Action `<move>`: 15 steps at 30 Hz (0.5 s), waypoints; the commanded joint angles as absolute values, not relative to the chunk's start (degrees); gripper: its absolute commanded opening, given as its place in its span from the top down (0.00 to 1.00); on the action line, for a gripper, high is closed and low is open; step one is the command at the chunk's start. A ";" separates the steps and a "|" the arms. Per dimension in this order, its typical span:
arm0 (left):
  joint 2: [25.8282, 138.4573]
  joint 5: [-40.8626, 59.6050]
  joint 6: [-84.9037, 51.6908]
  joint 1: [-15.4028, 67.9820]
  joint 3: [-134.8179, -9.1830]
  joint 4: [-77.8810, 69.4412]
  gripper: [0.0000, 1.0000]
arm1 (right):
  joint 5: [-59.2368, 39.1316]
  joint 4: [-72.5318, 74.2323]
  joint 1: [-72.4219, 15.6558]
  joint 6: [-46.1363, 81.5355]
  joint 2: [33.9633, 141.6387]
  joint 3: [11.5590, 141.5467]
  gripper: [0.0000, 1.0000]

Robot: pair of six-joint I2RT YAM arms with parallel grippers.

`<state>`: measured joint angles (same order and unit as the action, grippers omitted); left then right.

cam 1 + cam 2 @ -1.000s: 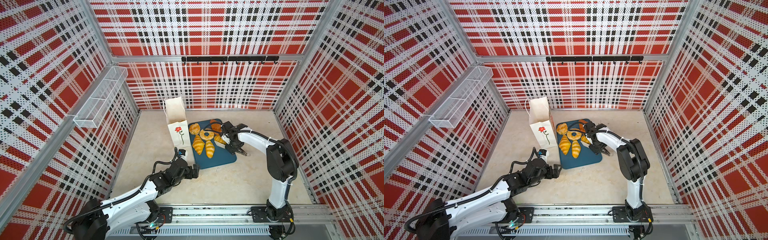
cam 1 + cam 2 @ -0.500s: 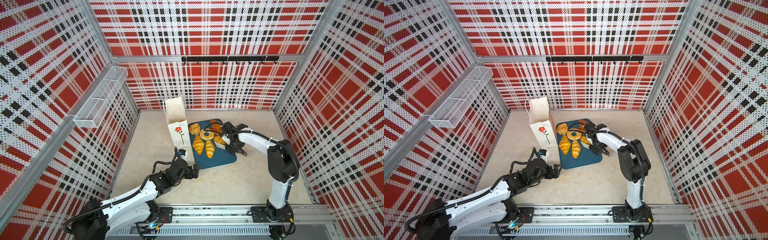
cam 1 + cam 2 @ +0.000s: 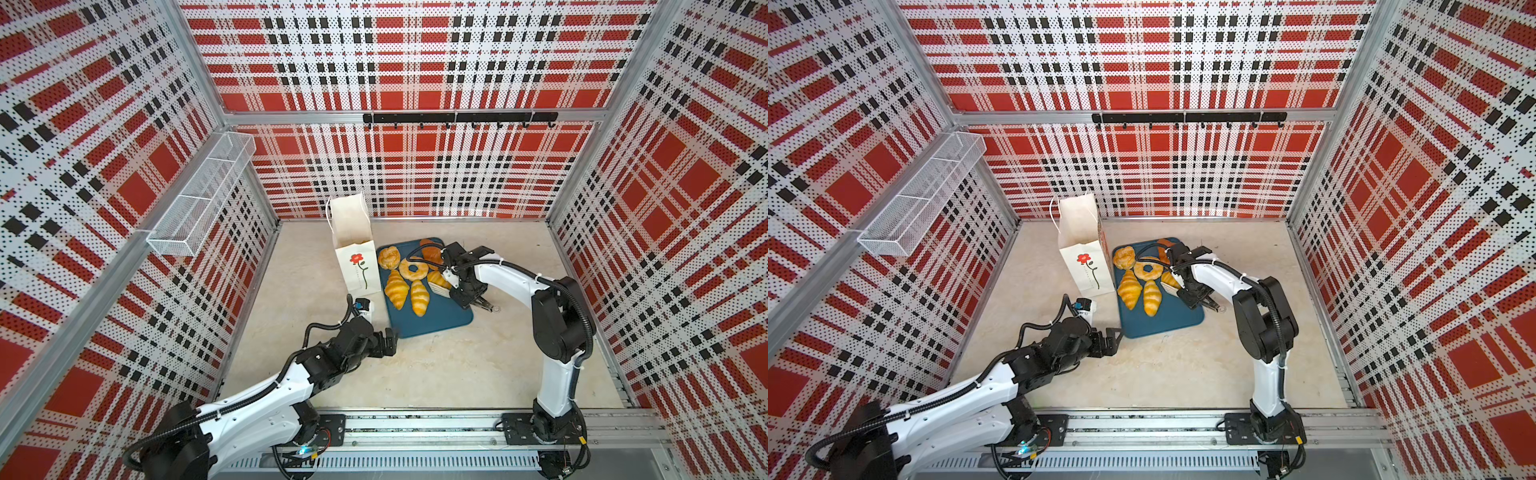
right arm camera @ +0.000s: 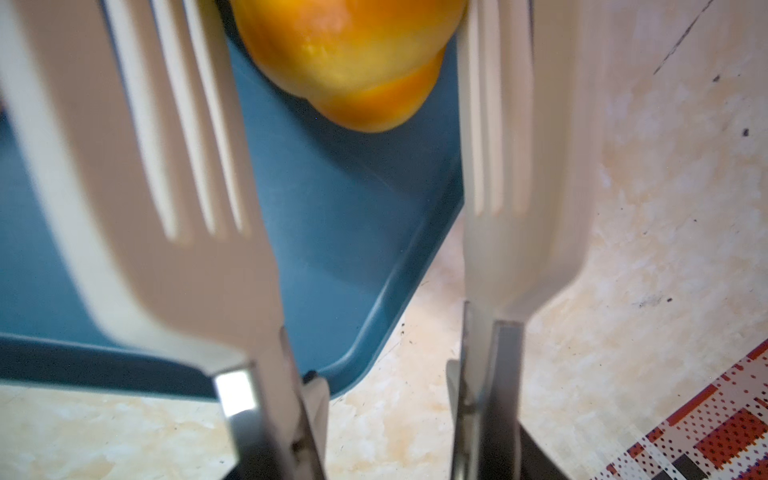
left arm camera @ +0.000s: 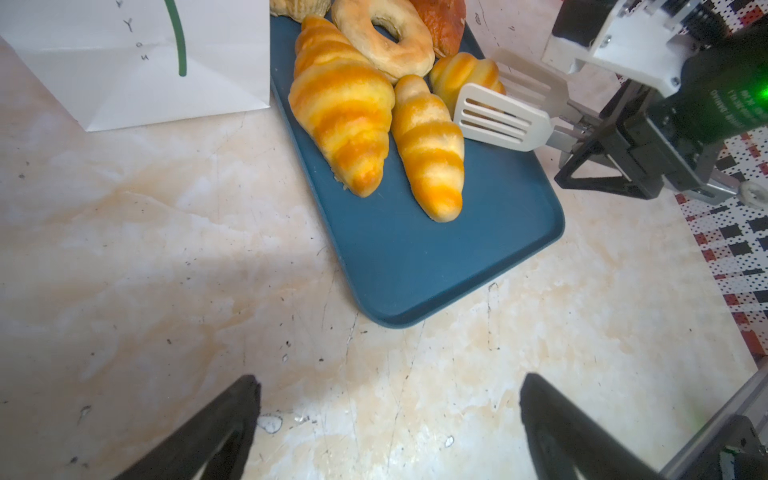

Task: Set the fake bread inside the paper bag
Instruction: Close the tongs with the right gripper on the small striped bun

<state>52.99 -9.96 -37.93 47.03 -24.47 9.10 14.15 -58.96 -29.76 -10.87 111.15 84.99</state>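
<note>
The fake bread [image 3: 397,289] lies on a blue tray [image 3: 438,322] just beside the upright paper bag [image 3: 357,266]. The right gripper [image 3: 468,296], half closed, clamps tongs [image 5: 498,120] whose blades straddle a small croissant [image 5: 461,77]; its arm is elbow-up and bent down at the wrist. The left gripper [image 3: 391,336] hangs wide open and empty, low over the counter [image 3: 436,370], its arm stretched forward.

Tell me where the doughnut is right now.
In both top views the doughnut lies on the blue tray, right of the paper bag, between the round bun and the darker brown pastry.

Left claw [image 5: 388,386] gapes wide and low; right claw [image 5: 582,141] clamps tongs [image 5: 494,120].
</note>
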 commanded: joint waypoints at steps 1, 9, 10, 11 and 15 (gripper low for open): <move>52.31 -11.35 -38.24 47.38 -24.18 9.62 0.01 | 13.23 -58.27 -29.43 -10.66 112.73 87.35 0.45; 51.79 -11.46 -38.31 47.48 -24.13 9.83 0.01 | 12.43 -58.44 -29.37 -11.19 113.02 87.40 0.49; 51.78 -11.43 -38.30 47.50 -24.08 9.82 0.01 | 12.40 -58.48 -29.30 -11.28 112.78 87.29 0.51; 51.84 -11.43 -38.26 47.46 -24.08 9.77 0.01 | 12.29 -58.52 -29.35 -11.31 112.68 87.11 0.53; 51.86 -11.34 -38.29 47.55 -24.06 9.62 0.01 | 12.24 -58.64 -29.33 -11.16 111.88 86.30 0.59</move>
